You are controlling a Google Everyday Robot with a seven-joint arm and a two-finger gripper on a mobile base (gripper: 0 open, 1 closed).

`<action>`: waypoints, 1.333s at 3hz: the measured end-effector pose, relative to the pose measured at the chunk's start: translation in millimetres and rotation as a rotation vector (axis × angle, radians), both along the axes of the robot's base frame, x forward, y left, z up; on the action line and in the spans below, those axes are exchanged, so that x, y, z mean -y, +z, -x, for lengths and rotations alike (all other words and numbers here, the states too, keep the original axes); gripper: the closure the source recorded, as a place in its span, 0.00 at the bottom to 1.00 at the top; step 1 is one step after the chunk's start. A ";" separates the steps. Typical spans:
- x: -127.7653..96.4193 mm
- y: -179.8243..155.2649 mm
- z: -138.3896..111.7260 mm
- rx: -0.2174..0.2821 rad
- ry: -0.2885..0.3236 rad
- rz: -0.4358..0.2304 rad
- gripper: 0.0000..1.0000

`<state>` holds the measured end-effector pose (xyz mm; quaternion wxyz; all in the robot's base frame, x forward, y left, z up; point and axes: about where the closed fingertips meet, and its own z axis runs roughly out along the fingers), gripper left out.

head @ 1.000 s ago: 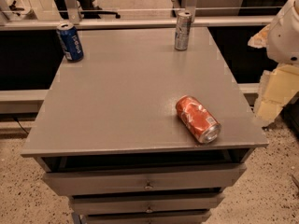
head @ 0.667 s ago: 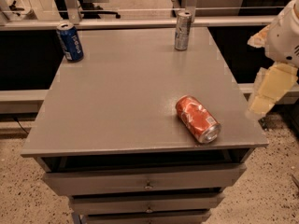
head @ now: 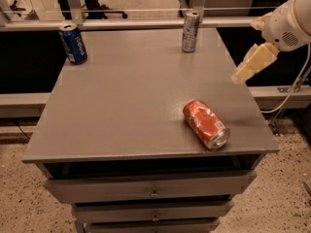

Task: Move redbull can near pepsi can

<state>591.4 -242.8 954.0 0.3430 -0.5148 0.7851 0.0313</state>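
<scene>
Inventory of the scene, camera view.

- Cabinet top (head: 131,101): grey, flat and matte. It carries three cans.
- Redbull can (head: 190,31): slim and tall, silver-grey with bluish markings and a silver top. It stands upright at the far edge of the top, right of centre, with bare surface all round it.
- Pepsi can (head: 73,43): dark blue with white lettering and a silver top, wider than the slim can. It stands upright at the far left corner, well apart from the redbull can, with bare surface between the two.
- Orange-red can (head: 206,123): dented and lying on its side near the front right of the top. Its silver end points toward the front right corner.
- Gripper (head: 242,73): cream-coloured, at the right of the view, slanting down and to the left. Its tip is at the right edge of the top, between the redbull can and the orange-red can in depth. It touches no can. It is open.
- Arm (head: 291,18): white and rounded, in the upper right corner, carrying the gripper.
- Cable (head: 291,89): pale, hanging below the arm at the right.
- Drawers (head: 150,188): grey, stacked beneath the top, each with a small central knob.
- Rail (head: 131,24): pale bar running across behind the top.
- Floor (head: 19,203): speckled.
</scene>
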 end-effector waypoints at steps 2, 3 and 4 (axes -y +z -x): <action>-2.4 -5.6 -136.9 0.169 -0.034 -0.243 0.00; -2.9 -6.0 -136.6 0.168 -0.033 -0.242 0.00; -9.2 -13.0 -149.3 0.176 -0.067 -0.295 0.00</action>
